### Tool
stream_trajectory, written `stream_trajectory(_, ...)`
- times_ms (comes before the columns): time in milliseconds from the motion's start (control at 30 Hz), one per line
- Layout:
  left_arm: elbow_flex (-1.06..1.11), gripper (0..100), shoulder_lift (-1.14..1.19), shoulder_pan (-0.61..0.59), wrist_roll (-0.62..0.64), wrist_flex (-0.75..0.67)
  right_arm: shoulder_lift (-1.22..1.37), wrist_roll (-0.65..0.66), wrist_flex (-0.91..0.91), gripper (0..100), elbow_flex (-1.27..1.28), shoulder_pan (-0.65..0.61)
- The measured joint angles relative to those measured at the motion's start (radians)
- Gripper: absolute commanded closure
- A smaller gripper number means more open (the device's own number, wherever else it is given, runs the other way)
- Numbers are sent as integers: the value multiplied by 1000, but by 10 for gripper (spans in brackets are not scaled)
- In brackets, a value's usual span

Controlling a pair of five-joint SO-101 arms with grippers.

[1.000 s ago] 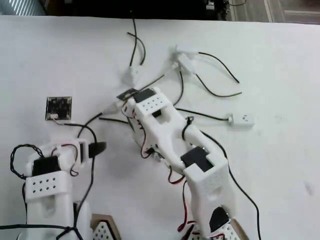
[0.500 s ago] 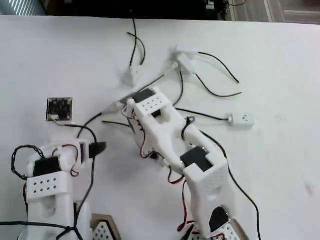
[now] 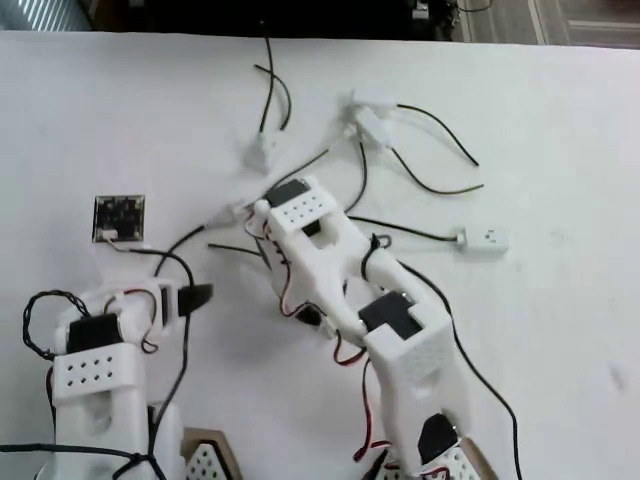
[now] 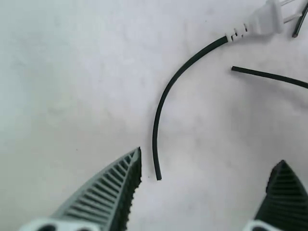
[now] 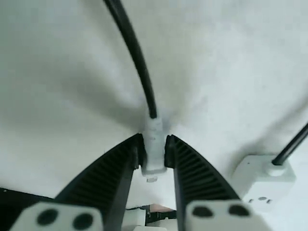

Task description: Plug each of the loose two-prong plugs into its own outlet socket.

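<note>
The right claw [image 5: 153,147] is pinched shut on a white plug [image 5: 154,131], one finger against each side. The plug's black cord [image 5: 134,53] runs away from it across the white surface [image 5: 57,86]. A white outlet socket [image 5: 263,179] with its own cord lies near the claw, apart from the held plug.

The left claw [image 4: 209,161] gapes wide over the surface and holds nothing. A loose cord end [image 4: 156,163] lies just beside one finger. That cord curves off to a second plug [image 4: 262,20], two-pronged, lying flat well beyond the fingertips.

From above, another socket block [image 3: 487,240] lies off to the side of the right arm. A small dark square board [image 3: 119,217] lies beyond the left arm. Any print on the board or sockets is too small to read.
</note>
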Motion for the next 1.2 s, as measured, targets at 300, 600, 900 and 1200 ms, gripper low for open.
stream_trajectory(300,0,608,0,0,0,0,23,0,0,938,-8,0)
stream_trajectory(600,0,608,0,0,0,0,23,0,46,917,-8,2)
stream_trajectory(900,0,608,0,0,0,0,23,0,46,928,-8,3)
stream_trajectory(1200,0,608,0,0,0,0,-11,0,63,979,-8,3)
